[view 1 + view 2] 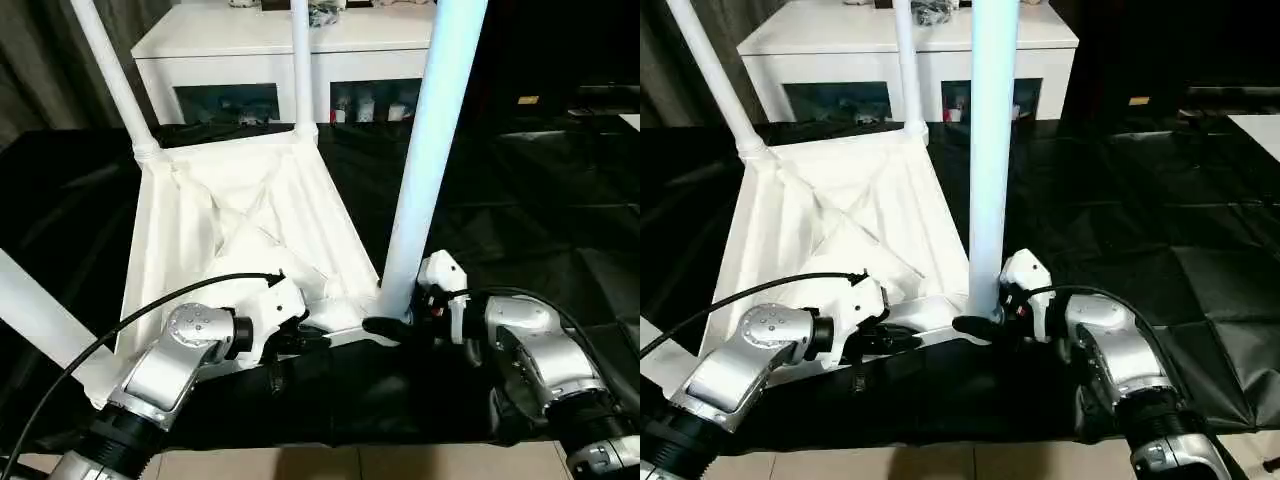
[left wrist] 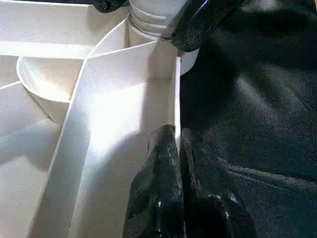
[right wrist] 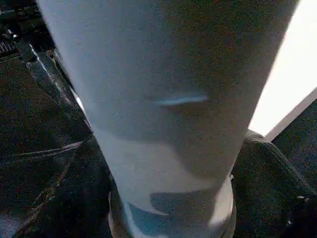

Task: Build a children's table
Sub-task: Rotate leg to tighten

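Left gripper [image 2: 176,148] pinched shut on near rim of upside-down tabletop [image 1: 235,225], one black finger each side of thin white wall. Right gripper [image 1: 392,325] spread wide around base of near-right leg [image 1: 425,150], one finger [image 3: 270,171] on each flank of tube; fingers close against it, actual contact not resolvable.

Tabletop lying ribbed side up on black cloth [image 1: 520,200], near edge just ahead of both silver forearms. Diagonal ribs crossing in middle of underside.

Near-right leg standing in its corner socket, close to upright, leaning slightly to robot's right in left eye view. Threaded collar of that leg [image 2: 153,20] seen at socket in left wrist view, with right gripper's black finger beside it.

Near-left leg [image 1: 35,310] angled out to robot's left from near-left corner, upper end cut off by frame edge.

Far-left leg [image 1: 110,75] seated in far-left corner, leaning out left. Far-right leg [image 1: 302,65] seated in far-right corner, about vertical.

Beyond cloth: white cabinet [image 1: 270,60] with glass doors, small items behind glass, too small to identify. Dark curtain [image 1: 40,60] at far left.
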